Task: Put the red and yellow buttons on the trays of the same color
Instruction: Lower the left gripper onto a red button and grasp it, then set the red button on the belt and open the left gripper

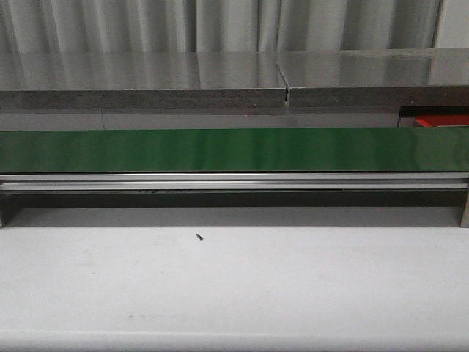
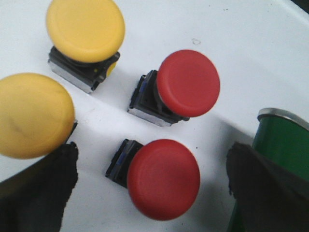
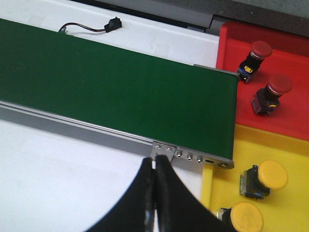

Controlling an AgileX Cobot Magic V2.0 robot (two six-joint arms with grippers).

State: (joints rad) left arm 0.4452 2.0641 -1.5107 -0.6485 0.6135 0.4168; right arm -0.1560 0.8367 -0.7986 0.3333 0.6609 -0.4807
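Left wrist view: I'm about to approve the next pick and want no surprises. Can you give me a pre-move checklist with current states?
1. Left gripper open: ok.
2. Nearest red button between its fingers, nothing held: ok.
3. Other red button and yellow buttons apart from it: ok.
4. Right gripper shut and empty: ok.
5. Red tray and yellow tray have room: ok.
6. Conveyor belt bare: ok.

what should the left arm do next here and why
Probably lower the left pincer and close on the nearer red button. Its fingers are open with that button lying between them on the white table, and nothing is held. Four buttons wait there, two red and two yellow, while the red tray and yellow tray already hold two each.
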